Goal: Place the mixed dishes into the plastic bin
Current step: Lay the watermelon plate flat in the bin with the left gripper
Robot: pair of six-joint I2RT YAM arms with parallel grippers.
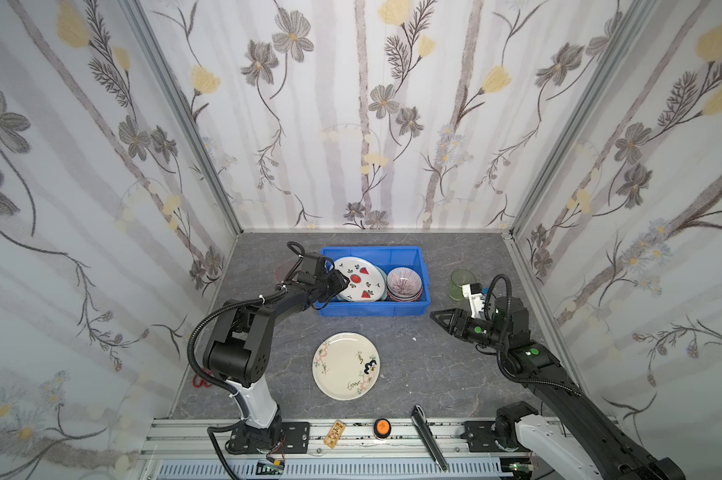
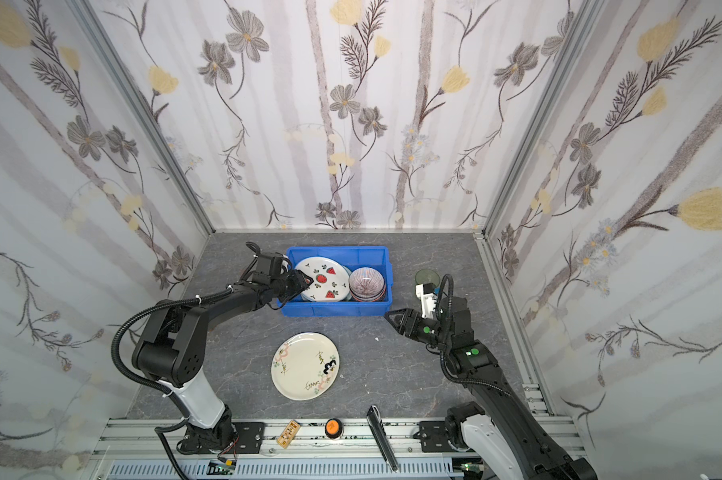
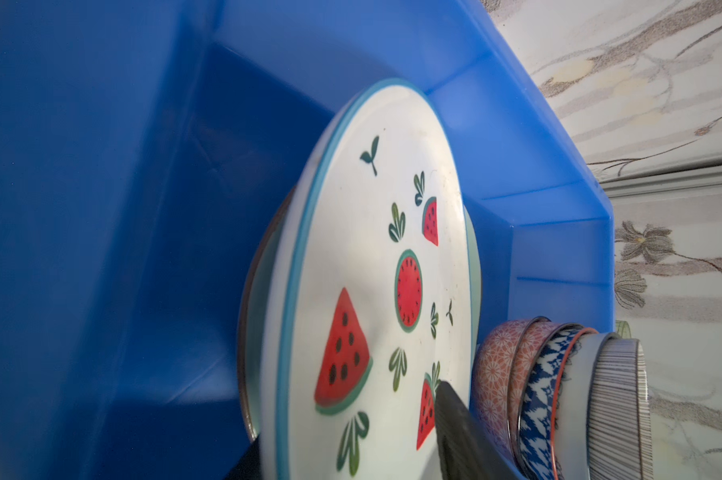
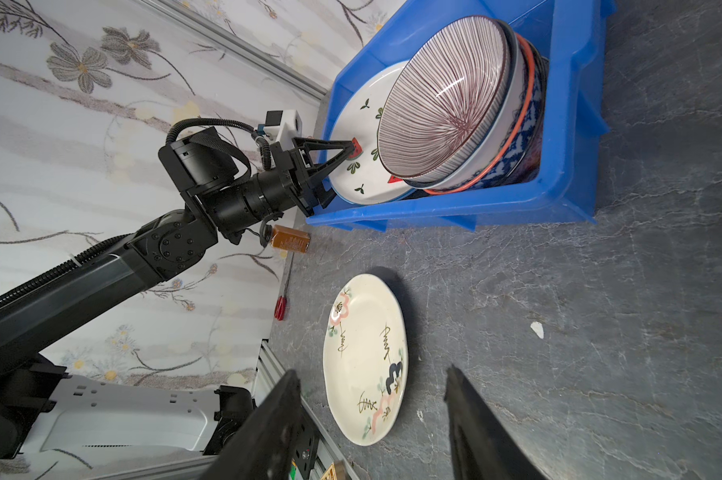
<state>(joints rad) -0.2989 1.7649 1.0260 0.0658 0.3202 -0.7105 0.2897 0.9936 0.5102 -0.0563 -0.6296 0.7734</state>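
Blue plastic bin holds stacked bowls, watermelon plate — left gripper jaws parted astride plate's rim, grip unclear; right gripper jaws wide, empty — cream plate, green tumbler outside on surface.

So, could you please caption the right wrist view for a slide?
Left gripper straddles the rim of the watermelon plate in the blue bin; cream plate lies on the table.

The plastic bin is crowded: a watermelon plate leans in its left part, a stack of bowls fills the right part, and the left gripper sits over its left end. The surface between the bin and the cream plate is bare, but a small white fleck lies right of that plate.
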